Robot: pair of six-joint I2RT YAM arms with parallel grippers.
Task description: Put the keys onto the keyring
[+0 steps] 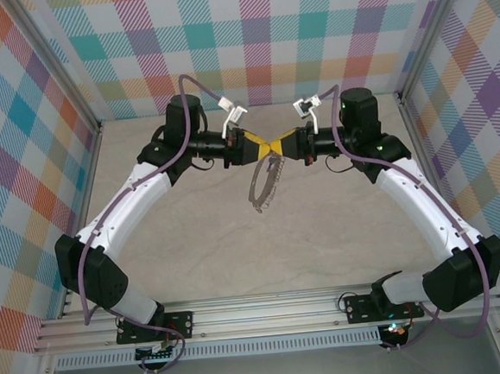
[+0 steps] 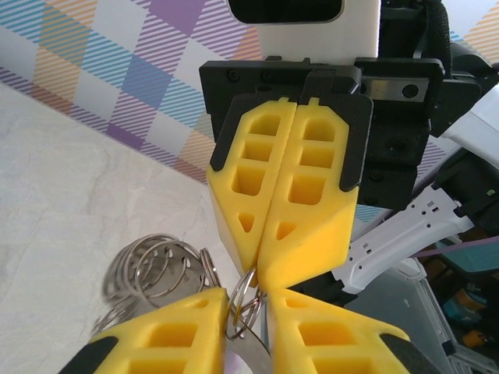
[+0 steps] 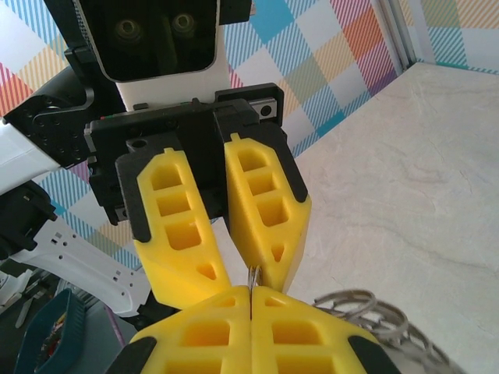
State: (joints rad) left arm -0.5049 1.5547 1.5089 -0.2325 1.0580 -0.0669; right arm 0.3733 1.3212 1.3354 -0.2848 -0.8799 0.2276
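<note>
The right fingers (image 3: 203, 335) pinch the keyring (image 2: 156, 265) tight. Can't tell if the left fingers (image 2: 171, 335) hold it. A tug could drop it.

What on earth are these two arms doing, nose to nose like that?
Two robot arms meet tip to tip above the table, working on a keyring. The right gripper is shut on a thin wire loop of it, and the rest of the ring dangles below. The left gripper faces it, its fingers close around that loop with a small gap; whether it grips is unclear. Whether a key is on yet is too small to tell.
</note>
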